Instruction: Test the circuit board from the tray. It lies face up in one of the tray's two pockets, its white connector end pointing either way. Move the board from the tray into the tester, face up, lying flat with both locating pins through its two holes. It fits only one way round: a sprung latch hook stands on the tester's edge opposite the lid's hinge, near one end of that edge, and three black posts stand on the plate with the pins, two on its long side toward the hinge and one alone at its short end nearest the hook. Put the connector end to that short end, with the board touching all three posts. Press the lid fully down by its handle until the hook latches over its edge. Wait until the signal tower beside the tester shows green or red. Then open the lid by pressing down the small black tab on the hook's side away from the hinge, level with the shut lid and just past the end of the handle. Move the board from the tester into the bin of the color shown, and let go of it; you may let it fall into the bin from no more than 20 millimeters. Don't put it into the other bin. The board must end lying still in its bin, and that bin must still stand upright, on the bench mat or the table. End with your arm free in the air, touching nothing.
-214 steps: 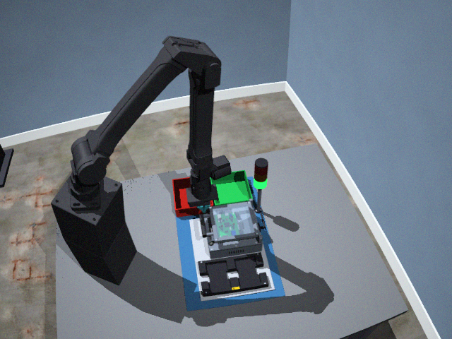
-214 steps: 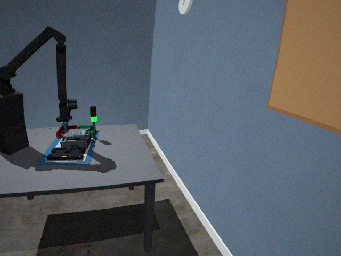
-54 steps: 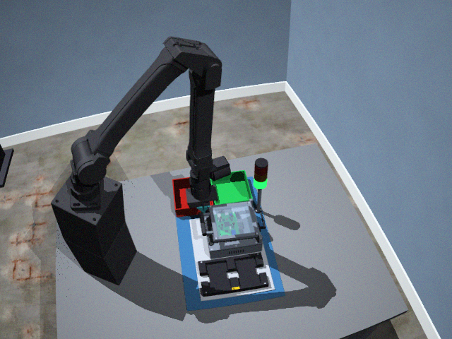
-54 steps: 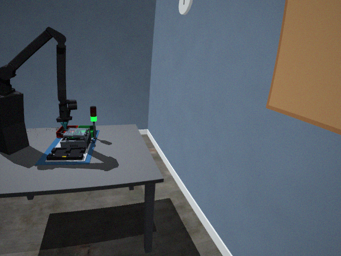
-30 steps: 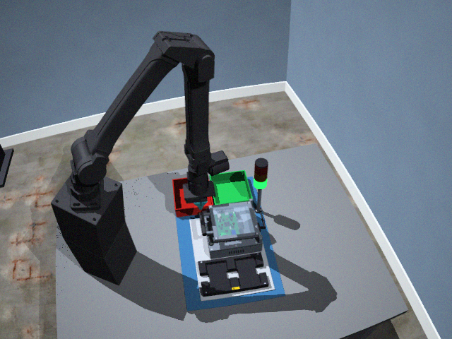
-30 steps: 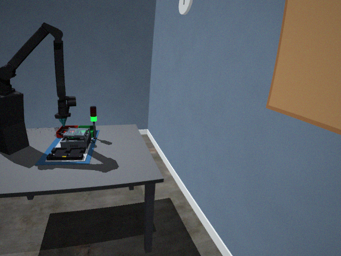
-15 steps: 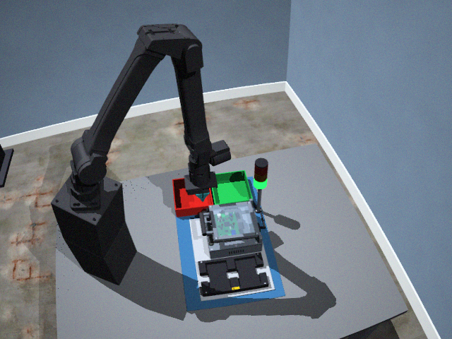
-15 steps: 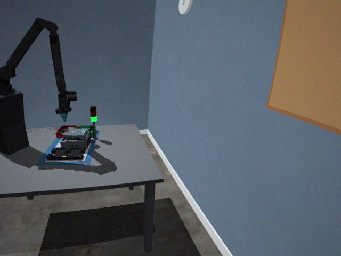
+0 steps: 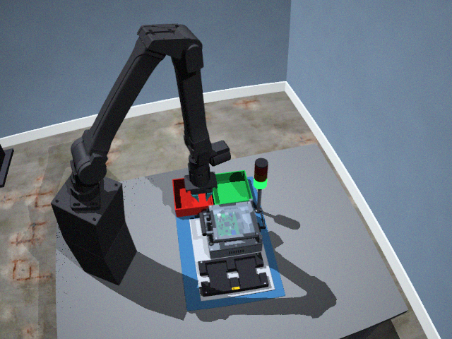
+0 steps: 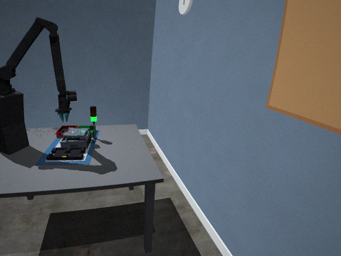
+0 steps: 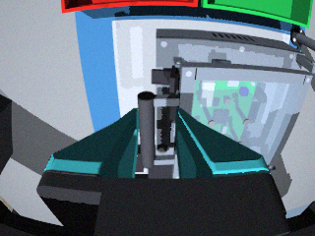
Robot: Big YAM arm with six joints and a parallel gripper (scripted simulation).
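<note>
My gripper [image 9: 203,199] [image 10: 64,121] [image 11: 157,116] is part open and empty, above the tester's handle side. The lid handle [image 9: 203,223] [image 11: 146,130], a dark bar, shows between the fingers in the wrist view, lower down. The tester [image 9: 233,251] [image 10: 72,144] has its clear lid [image 9: 248,219] [image 10: 78,132] [image 11: 283,113] raised a little, with a gap beneath. The green board [image 9: 226,223] [image 11: 223,104] shows through the lid; its seating on the pins cannot be told. A black block [image 11: 158,76], probably the latch tab, is beyond the handle's end. The signal tower [image 9: 260,183] [image 10: 93,118] shows green.
The red bin [image 9: 188,212] [image 10: 58,134] [image 11: 133,7] and green bin [image 9: 232,195] [image 11: 261,11] stand upright behind the tester. The black tray [image 9: 215,273] [image 10: 64,158], both pockets empty, lies in front. The signal tower's thin pole [image 9: 259,198] rises beside the tester's hinge side.
</note>
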